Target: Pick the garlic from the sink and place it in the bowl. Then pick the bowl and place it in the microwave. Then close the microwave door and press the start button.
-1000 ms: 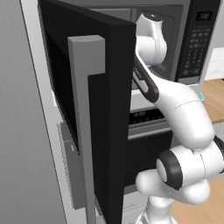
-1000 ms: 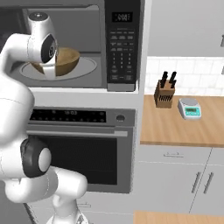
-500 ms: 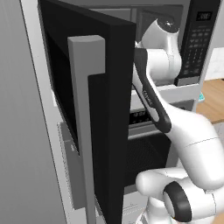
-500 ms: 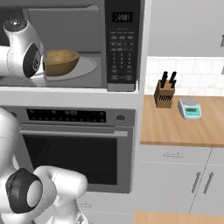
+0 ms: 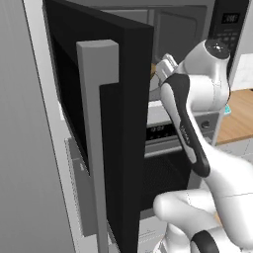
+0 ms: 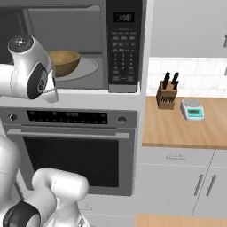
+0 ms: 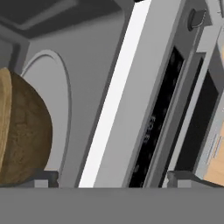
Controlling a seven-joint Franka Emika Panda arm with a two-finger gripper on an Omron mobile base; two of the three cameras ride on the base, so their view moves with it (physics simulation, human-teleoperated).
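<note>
The gripper (image 7: 107,175) is open and empty, its two dark tips spread wide at 6 o'clock of the hand view. Over the last second the arm has drawn back out of the microwave (image 6: 75,44); a second ago the hand was in front of the bowl (image 6: 64,62), and now it hangs outside the cavity at about 9 o'clock of the right base view. The bowl sits on the turntable plate (image 6: 86,68) inside, so the placing looks done and closing comes next. The microwave door (image 5: 99,118) stands wide open, its grey handle (image 5: 96,123) at 9 o'clock of the left base view. The garlic cannot be made out; the bowl's wall hides its inside. The keypad (image 6: 124,48) is in plain sight.
</note>
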